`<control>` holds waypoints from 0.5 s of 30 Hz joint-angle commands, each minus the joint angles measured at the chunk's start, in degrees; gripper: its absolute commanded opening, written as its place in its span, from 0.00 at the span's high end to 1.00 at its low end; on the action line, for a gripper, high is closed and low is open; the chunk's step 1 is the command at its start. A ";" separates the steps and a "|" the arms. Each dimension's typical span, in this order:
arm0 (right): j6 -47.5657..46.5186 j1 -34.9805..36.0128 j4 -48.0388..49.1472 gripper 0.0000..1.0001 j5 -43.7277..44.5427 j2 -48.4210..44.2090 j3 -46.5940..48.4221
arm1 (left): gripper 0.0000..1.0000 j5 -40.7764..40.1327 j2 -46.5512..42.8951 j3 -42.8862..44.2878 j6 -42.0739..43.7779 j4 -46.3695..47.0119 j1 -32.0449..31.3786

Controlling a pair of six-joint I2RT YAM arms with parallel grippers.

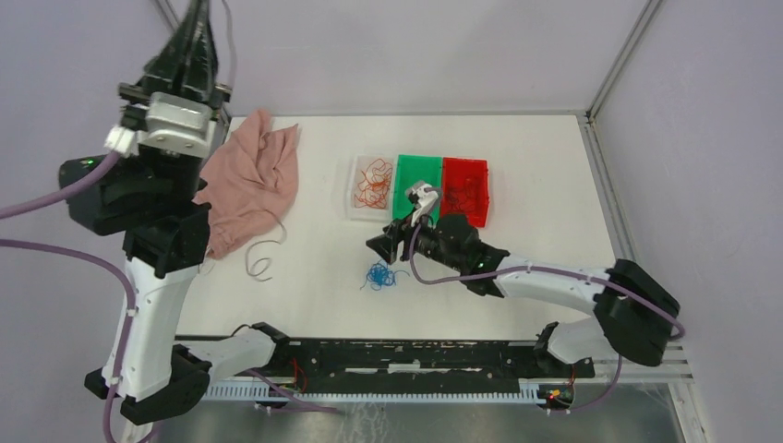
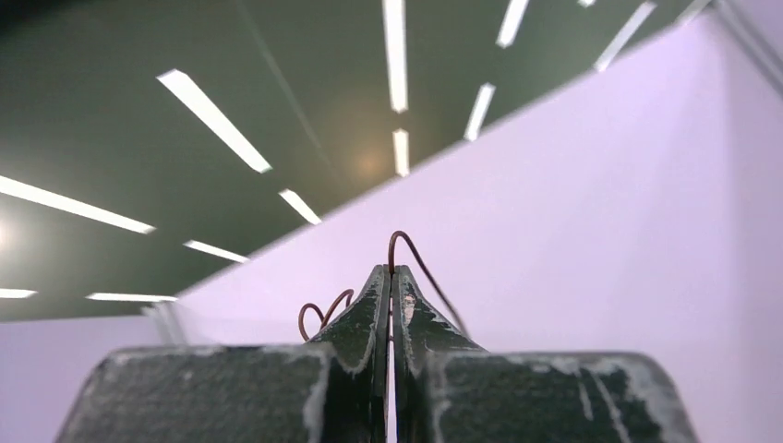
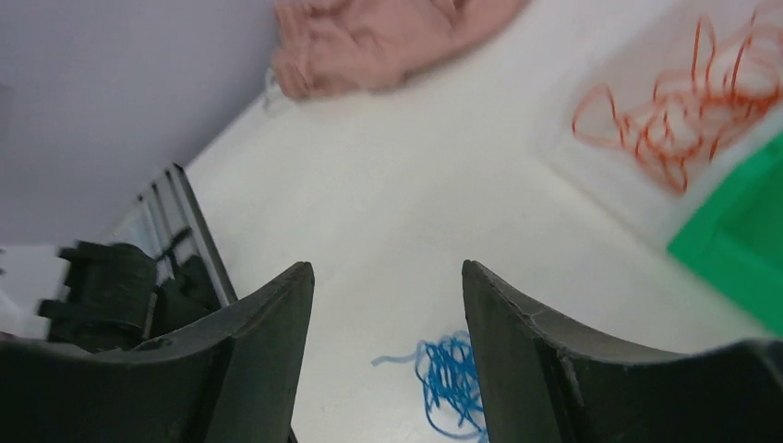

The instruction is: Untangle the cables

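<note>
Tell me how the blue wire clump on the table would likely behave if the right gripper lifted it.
The blue wire clump looks thin and loosely curled, so it would probably flop and dangle rather than hold shape. Being so slight, it is likely very light and may slide on the smooth white table if pushed.

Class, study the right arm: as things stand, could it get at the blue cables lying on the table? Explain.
Probably yes. The right gripper hovers close beside the blue cables, its fingers apart and empty, with nothing lying between them.
</note>
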 commanded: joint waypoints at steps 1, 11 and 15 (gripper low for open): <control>-9.25 0.31 -5.71 0.32 -0.11 -8.84 9.19 | 0.97 4.21 -2.63 -6.94 -8.71 -7.96 0.00; -14.39 0.25 -10.07 0.32 -2.06 -10.86 18.05 | 0.97 16.45 -4.50 -12.14 -20.51 -16.33 0.01; -15.83 0.17 -10.87 0.35 3.10 -10.40 17.99 | 0.97 18.70 -4.44 -12.67 -22.38 -17.07 0.03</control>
